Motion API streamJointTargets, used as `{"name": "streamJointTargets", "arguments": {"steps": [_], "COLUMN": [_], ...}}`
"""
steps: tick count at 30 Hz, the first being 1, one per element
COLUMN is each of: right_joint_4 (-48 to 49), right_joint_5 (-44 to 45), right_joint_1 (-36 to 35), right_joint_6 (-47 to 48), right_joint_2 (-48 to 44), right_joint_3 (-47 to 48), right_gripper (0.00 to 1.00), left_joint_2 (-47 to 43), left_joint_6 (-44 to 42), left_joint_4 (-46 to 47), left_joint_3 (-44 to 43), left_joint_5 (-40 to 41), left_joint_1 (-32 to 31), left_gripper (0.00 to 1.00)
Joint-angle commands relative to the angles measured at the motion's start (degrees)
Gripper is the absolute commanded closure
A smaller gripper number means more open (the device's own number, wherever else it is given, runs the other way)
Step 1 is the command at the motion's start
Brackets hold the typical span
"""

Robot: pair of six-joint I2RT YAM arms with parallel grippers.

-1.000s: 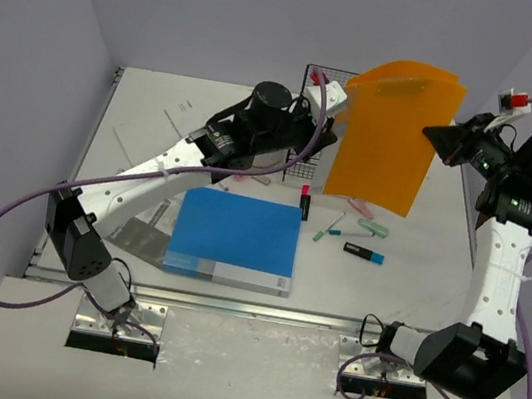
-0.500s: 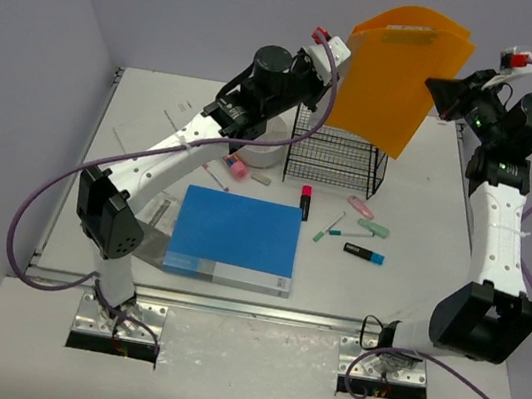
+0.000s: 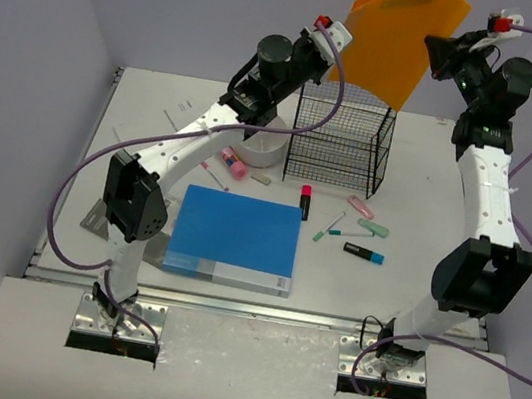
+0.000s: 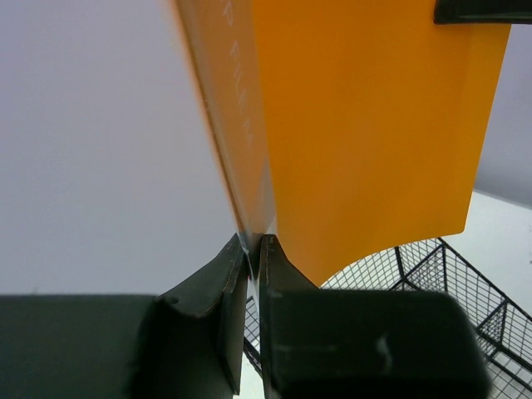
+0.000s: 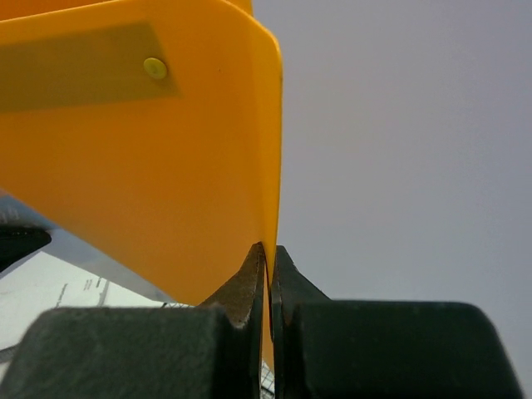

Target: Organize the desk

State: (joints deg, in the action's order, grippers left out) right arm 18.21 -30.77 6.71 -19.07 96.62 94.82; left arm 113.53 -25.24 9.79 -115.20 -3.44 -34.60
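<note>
Orange folder lifted higher, arms raised, left hand, right hand pinching it

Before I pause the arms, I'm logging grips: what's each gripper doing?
Left gripper: shut on the orange folder.
Right gripper: shut on the same orange folder.

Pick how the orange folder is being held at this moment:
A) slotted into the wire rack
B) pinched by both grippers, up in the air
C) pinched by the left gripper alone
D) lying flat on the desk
B: the left gripper and the right gripper each clamp an edge of the orange folder, which hangs clear of the black wire rack.
</note>
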Motion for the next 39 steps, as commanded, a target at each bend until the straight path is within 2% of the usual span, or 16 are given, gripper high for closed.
{"name": "streamJointTargets", "arguments": {"steps": [1, 20, 39], "right_joint_4": [3.85, 6.57, 6.68], "right_joint_5": [-0.78, -2.19, -3.05], "right_joint_1": [-3.11, -3.99, -4.51], "right_joint_6": [2.20, 6.33, 8.13], "right_joint_2": [1.92, 9.88, 13.84], "right_joint_3": [2.66, 4.94, 2.57], "right_gripper": [1.00, 1.00, 1.00], "left_joint_2": [1.36, 6.27, 10.14], "left_joint_6": [-0.94, 0.39, 5.26], "left_joint_4": [9.91, 12.08, 11.72], "left_joint_3": [-2.13, -0.75, 1.88], "left_joint_5": [-3.15, -3.40, -4.52], "left_joint_1": [-0.20, 2.35, 4.30], "left_gripper": [1.00, 1.00, 1.00]}}
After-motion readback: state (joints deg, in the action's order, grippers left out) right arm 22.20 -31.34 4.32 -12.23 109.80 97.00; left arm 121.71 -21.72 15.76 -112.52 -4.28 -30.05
